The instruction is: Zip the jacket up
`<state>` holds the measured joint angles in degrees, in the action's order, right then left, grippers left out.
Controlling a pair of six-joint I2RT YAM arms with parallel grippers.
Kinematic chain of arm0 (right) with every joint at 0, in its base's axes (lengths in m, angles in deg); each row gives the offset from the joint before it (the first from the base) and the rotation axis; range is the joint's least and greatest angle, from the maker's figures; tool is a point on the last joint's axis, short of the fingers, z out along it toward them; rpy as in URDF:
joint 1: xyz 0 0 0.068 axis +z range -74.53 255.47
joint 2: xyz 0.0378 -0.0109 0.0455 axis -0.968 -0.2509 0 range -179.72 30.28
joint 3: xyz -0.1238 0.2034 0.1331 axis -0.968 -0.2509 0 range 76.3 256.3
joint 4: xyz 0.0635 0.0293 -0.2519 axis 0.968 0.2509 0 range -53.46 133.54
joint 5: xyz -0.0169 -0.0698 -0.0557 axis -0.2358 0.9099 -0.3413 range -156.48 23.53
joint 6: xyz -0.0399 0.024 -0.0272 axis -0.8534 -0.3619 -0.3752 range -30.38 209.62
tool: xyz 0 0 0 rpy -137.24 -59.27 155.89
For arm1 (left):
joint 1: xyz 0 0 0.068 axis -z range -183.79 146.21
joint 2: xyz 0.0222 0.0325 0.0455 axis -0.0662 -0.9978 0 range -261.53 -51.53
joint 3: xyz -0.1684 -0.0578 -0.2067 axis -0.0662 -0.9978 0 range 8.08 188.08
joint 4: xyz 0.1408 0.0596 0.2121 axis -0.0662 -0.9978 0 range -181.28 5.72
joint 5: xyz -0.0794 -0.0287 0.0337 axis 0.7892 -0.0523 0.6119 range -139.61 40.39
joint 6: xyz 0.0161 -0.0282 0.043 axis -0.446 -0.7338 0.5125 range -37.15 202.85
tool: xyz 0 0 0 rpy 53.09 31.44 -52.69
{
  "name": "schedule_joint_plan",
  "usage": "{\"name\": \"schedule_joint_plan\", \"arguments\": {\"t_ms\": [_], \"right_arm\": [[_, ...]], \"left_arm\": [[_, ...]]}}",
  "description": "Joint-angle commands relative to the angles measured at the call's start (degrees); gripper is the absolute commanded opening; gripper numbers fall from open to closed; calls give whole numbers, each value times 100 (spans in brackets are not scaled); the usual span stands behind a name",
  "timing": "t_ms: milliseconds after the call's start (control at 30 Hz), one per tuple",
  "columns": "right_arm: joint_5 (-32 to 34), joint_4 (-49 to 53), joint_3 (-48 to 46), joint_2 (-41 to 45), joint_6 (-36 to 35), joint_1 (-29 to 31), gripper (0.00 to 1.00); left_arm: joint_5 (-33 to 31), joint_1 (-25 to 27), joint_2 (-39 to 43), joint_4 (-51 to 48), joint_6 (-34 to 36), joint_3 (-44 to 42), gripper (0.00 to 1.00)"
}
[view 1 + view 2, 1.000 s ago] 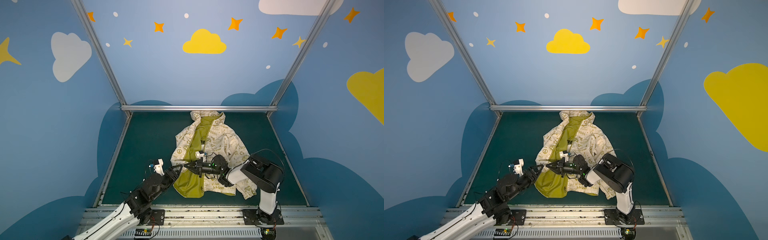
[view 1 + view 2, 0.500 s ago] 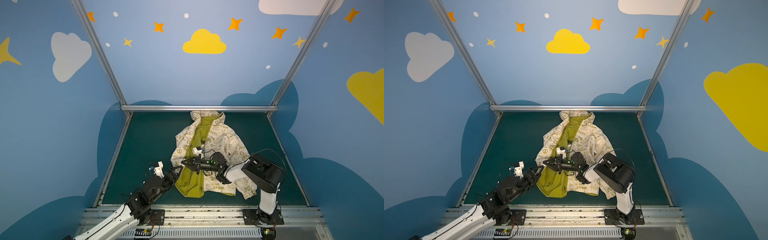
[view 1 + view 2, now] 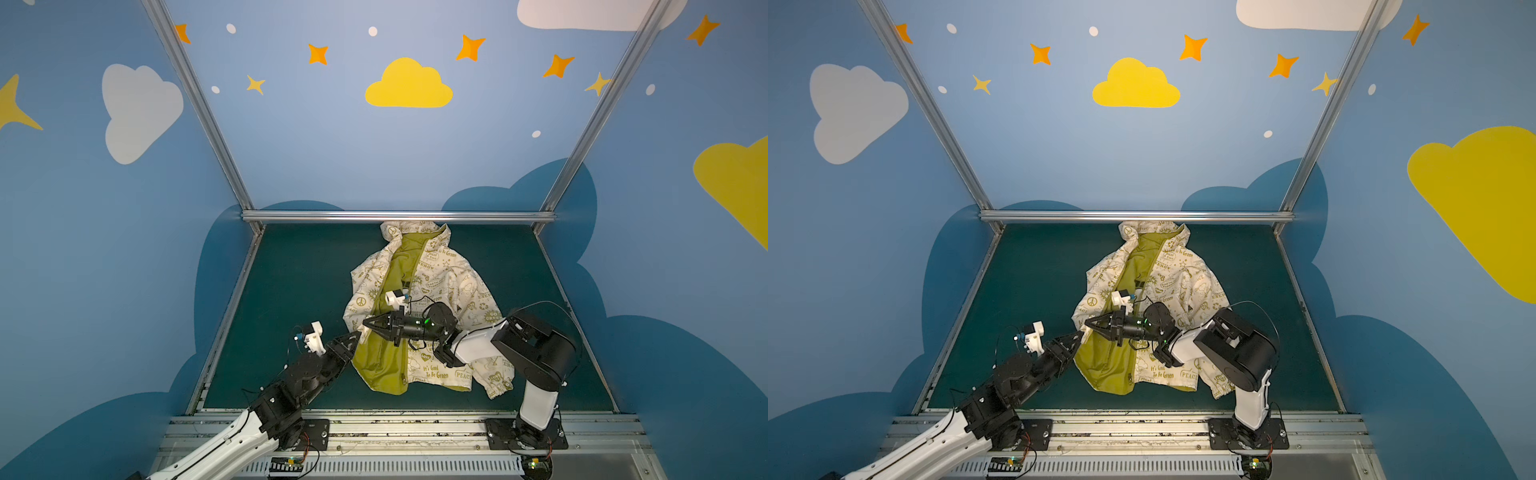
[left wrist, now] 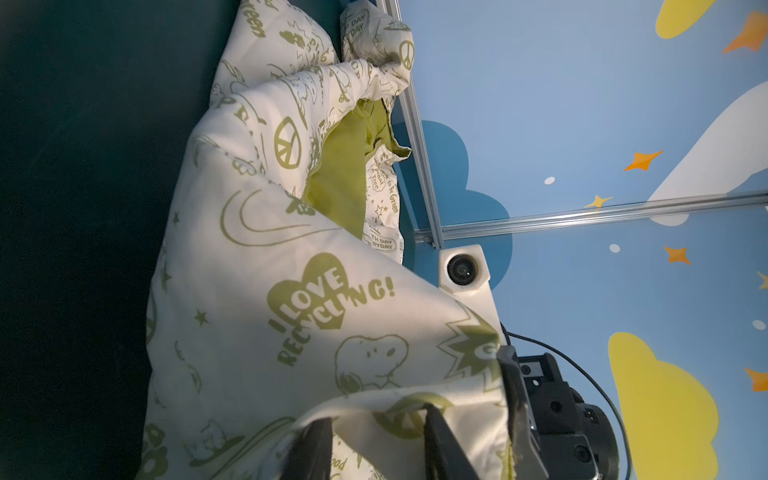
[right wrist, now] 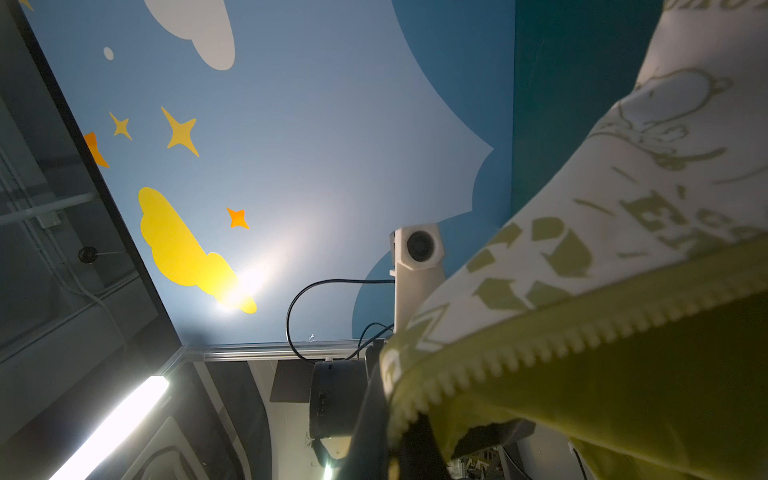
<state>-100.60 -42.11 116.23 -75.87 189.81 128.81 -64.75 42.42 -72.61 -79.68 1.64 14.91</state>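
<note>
Two pincers meet the cream-white olive-printed hooded jacket (image 3: 444, 274): right pincer (image 3: 366, 323) clamps its olive zipper edge (image 5: 540, 345), left pincer (image 3: 354, 335) straddles its side, half-open.

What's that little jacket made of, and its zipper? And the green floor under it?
Jacket: soft matte cloth, perhaps cotton; it wrinkles and folds. Zipper: chunky olive teeth without metallic shine, probably moulded plastic. Table: dark green matte surface, maybe felt or rubber mat; texture too fine to tell.
</note>
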Motion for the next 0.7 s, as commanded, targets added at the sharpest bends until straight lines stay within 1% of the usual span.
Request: {"name": "schedule_joint_plan", "arguments": {"t_ms": [0,67,200,233,333,400,533,600,667], "right_arm": [[-127,-198,-45,67,-95,28,0],[-144,-203,-104,68,-112,25,0],[-326,-199,-87,59,-96,1,0],[-387,-197,-37,51,-83,1,0],[-653,-199,271,15,-87,-8,0],[-801,-197,556,20,-104,-16,0],[-843,-202,1113,-82,29,-153,0],[-875,-203,1369,-203,104,-247,0],[-914,-203,1614,-348,146,-341,0]], "left_arm": [[-23,10,-87,154,151,104,38],[-31,10,-98,-129,193,205,54],[-78,10,54,-628,227,270,71],[-33,7,140,-714,204,269,73],[32,9,466,-976,193,281,78],[-59,5,752,-1111,194,258,78],[-409,1,1308,-1060,235,134,77],[-462,-33,1589,-1099,366,171,79],[-451,-123,1683,-1195,499,257,82]]}}
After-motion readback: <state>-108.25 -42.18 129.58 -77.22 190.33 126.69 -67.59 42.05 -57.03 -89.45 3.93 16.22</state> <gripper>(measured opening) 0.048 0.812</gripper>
